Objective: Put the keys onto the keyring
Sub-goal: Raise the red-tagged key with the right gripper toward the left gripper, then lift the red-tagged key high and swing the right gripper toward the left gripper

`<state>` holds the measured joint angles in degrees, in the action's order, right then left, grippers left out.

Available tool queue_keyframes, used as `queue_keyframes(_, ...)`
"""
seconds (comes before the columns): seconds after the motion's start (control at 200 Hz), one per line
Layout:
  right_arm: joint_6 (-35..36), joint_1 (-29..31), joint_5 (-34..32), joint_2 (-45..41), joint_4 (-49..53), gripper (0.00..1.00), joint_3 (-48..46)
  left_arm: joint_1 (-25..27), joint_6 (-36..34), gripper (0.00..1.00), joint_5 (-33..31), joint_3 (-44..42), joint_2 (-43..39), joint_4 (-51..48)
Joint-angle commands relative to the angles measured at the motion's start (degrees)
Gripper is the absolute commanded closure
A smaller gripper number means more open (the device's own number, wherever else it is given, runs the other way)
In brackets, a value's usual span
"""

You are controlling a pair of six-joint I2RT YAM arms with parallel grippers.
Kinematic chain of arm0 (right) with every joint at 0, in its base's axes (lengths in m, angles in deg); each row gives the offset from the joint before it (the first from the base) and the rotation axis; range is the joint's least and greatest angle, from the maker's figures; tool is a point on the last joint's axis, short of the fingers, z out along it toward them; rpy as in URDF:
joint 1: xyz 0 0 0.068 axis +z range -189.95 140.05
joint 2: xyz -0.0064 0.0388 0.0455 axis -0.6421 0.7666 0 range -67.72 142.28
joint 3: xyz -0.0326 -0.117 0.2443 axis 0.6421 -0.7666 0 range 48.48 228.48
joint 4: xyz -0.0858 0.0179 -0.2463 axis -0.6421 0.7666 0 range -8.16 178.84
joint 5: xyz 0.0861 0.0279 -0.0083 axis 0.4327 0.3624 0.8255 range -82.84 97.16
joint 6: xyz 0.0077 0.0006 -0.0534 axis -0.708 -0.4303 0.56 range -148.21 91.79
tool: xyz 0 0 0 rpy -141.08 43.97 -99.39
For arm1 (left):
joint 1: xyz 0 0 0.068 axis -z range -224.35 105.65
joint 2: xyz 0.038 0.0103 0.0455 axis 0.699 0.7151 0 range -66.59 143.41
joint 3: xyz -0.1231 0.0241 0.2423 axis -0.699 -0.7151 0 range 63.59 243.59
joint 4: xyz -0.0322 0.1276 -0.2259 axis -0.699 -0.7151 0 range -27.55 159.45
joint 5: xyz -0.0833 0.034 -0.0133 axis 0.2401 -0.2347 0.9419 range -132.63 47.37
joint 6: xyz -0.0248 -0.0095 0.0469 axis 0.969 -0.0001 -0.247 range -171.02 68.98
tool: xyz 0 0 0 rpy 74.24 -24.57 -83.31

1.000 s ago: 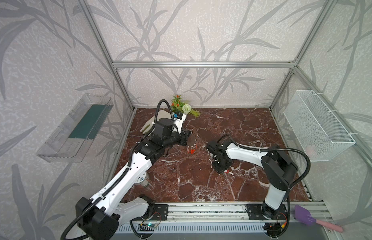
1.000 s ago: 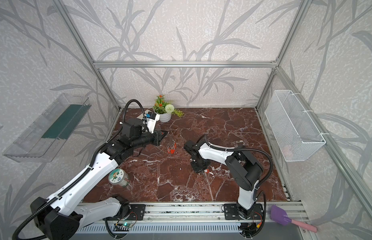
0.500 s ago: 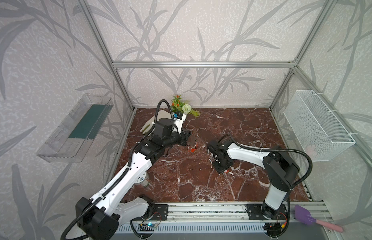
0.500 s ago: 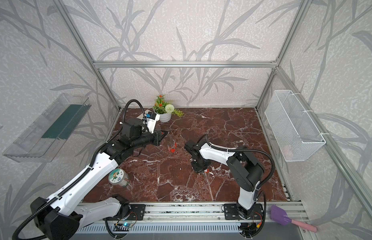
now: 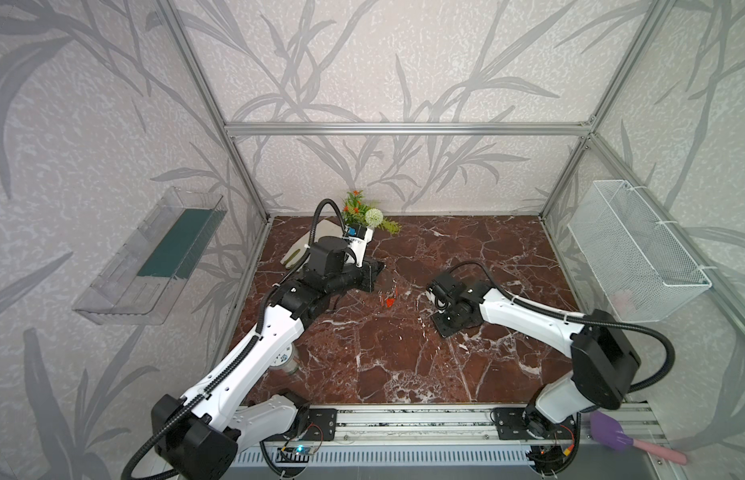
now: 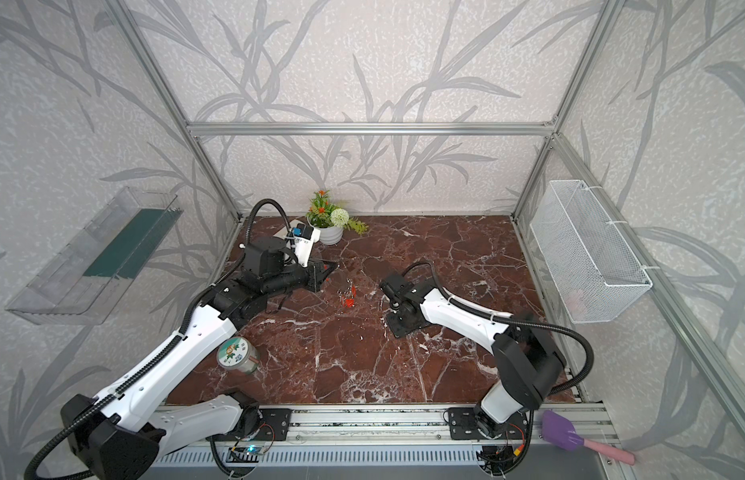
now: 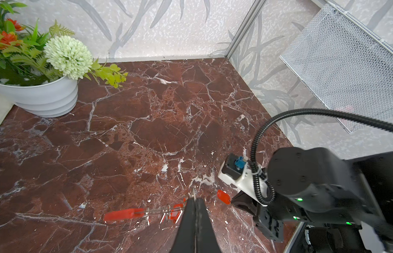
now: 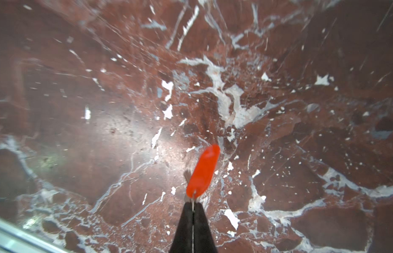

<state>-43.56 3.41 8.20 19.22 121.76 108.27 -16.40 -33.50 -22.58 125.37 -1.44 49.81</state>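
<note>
My left gripper (image 7: pixel 194 198) is shut on the thin grey wire of the keyring (image 7: pixel 156 211), held above the marble floor. The ring's red sleeve (image 7: pixel 123 214) sticks out to one side. Red-tagged keys (image 7: pixel 175 213) hang on the wire beside the jaws. In both top views the ring and keys (image 5: pixel 389 297) (image 6: pixel 349 297) hang just off the left gripper (image 5: pixel 377 270). My right gripper (image 8: pixel 193 202) is shut on the metal end of another key, whose red tag (image 8: pixel 203 173) points forward over the floor. The same tag (image 7: pixel 223 196) shows close to the keyring.
A white flower pot (image 5: pixel 362 232) and a pale glove (image 5: pixel 308 245) stand at the back left. A round labelled tin (image 6: pixel 235 357) sits under the left arm. A wire basket (image 5: pixel 637 253) hangs on the right wall, a clear shelf (image 5: pixel 154 253) on the left.
The right arm has risen a little with the key in its jaws. The left arm and the keyring have stayed in place.
</note>
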Motion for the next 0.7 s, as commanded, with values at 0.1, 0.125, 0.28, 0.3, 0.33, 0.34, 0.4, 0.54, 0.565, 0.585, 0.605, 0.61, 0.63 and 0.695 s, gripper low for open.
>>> queue_keyframes(0.1, 5.6, -0.2, 7.0, -12.1, -14.6, 1.0, -5.2, -0.3, -1.6, 1.0, 2.9, 1.7, 1.0, 2.6)
queue_keyframes(0.125, 6.6, -0.2, 7.7, -13.7, -17.0, 1.0, -6.4, -0.3, -1.7, 1.0, 3.2, 2.0, 1.2, 2.6)
queue_keyframes(0.28, 6.8, -0.3, 10.1, -23.2, -37.6, 1.0, -16.7, -0.3, -2.8, 1.0, 5.6, 3.1, 1.6, 2.7)
queue_keyframes(0.3, 6.8, -0.3, 10.0, -24.5, -39.7, 1.0, -17.8, -0.3, -3.0, 1.0, 5.9, 3.2, 1.5, 2.8)
queue_keyframes(0.33, 6.8, -0.3, 9.7, -25.8, -42.1, 1.0, -19.2, -0.2, -3.2, 1.0, 6.2, 3.2, 1.4, 2.9)
queue_keyframes(0.34, 6.8, -0.3, 9.6, -26.4, -43.5, 1.0, -19.7, -0.2, -3.3, 1.0, 6.3, 3.2, 1.4, 3.0)
queue_keyframes(0.4, 6.8, -0.4, 9.2, -28.1, -46.8, 1.0, -21.2, -0.2, -3.8, 1.0, 6.9, 3.3, 1.2, 3.1)
queue_keyframes(0.54, 10.4, -1.3, 12.0, -28.2, -46.2, 1.0, -18.7, -0.2, -4.7, 1.0, 8.4, 3.7, 1.0, 3.4)
queue_keyframes(0.565, 13.7, -1.4, 12.8, -28.1, -46.2, 1.0, -18.2, -0.2, -4.8, 1.0, 8.6, 3.7, 1.0, 3.4)
queue_keyframes(0.585, 13.7, -1.7, 13.7, -28.1, -46.3, 1.0, -17.9, -0.2, -4.7, 1.0, 8.8, 3.9, 1.0, 3.5)
queue_keyframes(0.605, 13.4, -1.9, 14.6, -28.0, -46.7, 1.0, -17.8, -0.2, -4.8, 1.0, 9.8, 4.0, 1.0, 3.4)
queue_keyframes(0.61, 13.3, -1.9, 14.8, -28.0, -46.8, 1.0, -17.8, -0.2, -4.9, 1.0, 10.2, 4.0, 1.1, 3.4)
queue_keyframes(0.63, 12.8, -2.1, 15.7, -28.0, -47.1, 1.0, -17.7, -0.2, -5.2, 1.0, 11.4, 4.3, 1.1, 3.4)
queue_keyframes(0.695, 11.0, -3.2, 18.7, -28.1, -48.4, 1.0, -17.4, -0.2, -6.0, 1.0, 14.2, 4.9, 1.4, 3.2)
